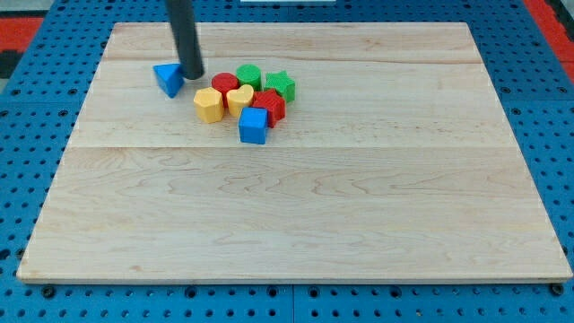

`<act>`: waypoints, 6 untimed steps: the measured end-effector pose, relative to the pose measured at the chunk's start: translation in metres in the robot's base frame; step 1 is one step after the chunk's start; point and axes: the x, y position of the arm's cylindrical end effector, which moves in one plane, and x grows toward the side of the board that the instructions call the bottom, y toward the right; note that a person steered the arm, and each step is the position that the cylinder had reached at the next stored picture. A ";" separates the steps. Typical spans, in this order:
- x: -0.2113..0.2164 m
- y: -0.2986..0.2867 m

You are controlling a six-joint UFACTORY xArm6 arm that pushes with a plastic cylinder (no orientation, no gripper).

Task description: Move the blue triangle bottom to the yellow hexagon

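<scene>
The blue triangle lies near the board's upper left. My tip stands right beside it, on its right side, touching or nearly touching it. The yellow hexagon lies below and to the right of the triangle, at the left end of a cluster of blocks. A small gap separates the triangle from the hexagon.
The cluster holds a yellow heart, a red round block, a green round block, a green star, a red block and a blue cube. All rest on the wooden board.
</scene>
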 end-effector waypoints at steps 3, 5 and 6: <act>0.042 -0.037; 0.000 -0.093; 0.038 -0.071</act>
